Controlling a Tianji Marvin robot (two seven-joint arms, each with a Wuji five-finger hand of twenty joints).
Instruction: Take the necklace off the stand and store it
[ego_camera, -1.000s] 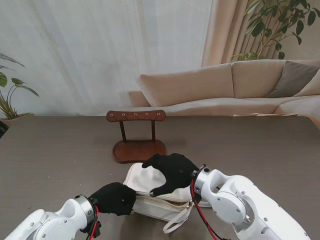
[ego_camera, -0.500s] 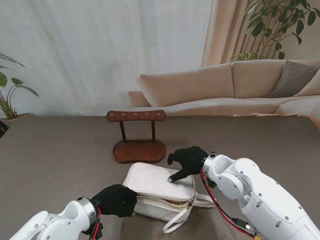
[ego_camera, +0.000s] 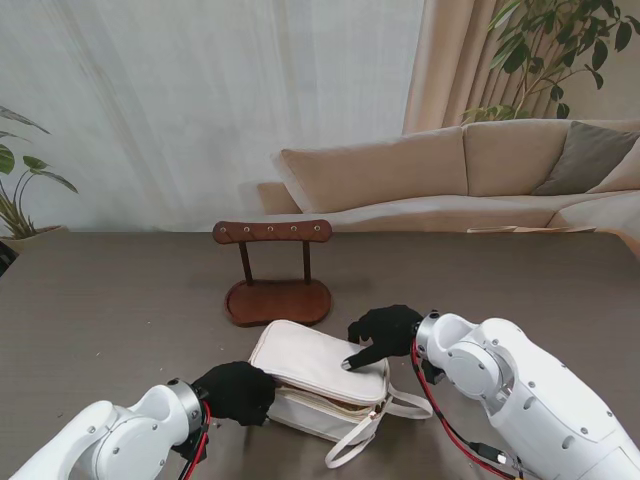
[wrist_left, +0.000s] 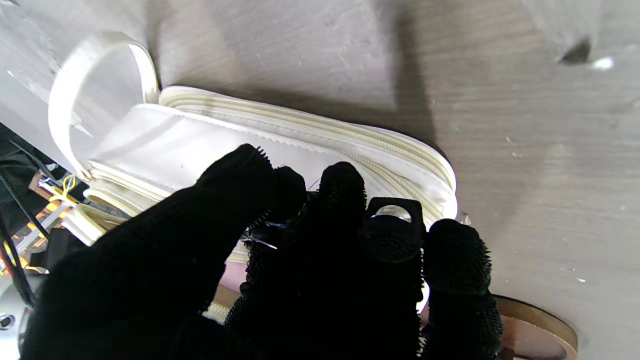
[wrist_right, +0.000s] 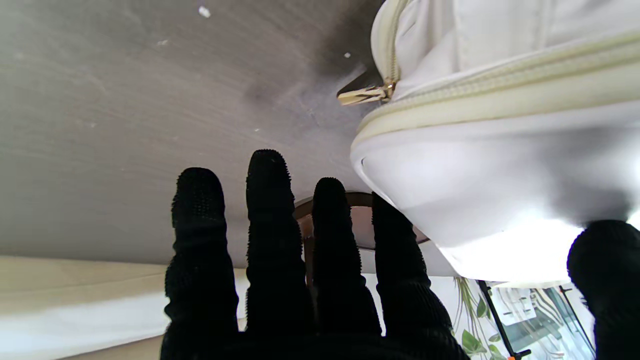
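The wooden necklace stand (ego_camera: 275, 270) is at the table's middle with its pegged bar bare; no necklace shows in any view. A white zip bag (ego_camera: 315, 372) lies nearer to me, its lid down and its zip partly undone. My left hand (ego_camera: 238, 392) is curled on the bag's near left corner; the left wrist view has its fingers (wrist_left: 340, 200) and thumb pressed onto the white bag (wrist_left: 200, 145). My right hand (ego_camera: 385, 333) is at the bag's right side with fingers spread and only the thumb on the lid. In the right wrist view the right hand (wrist_right: 300, 260) holds nothing.
The bag's strap (ego_camera: 360, 440) loops toward me on the dark table (ego_camera: 520, 280). A gold zip pull (wrist_right: 362, 95) hangs at the bag's corner. A beige sofa (ego_camera: 450, 170) and plants stand beyond the far edge.
My right hand has drawn off the top of the bag to its right side, and the lid has dropped flat. The left hand has stayed at the near left corner, shifting slightly right.
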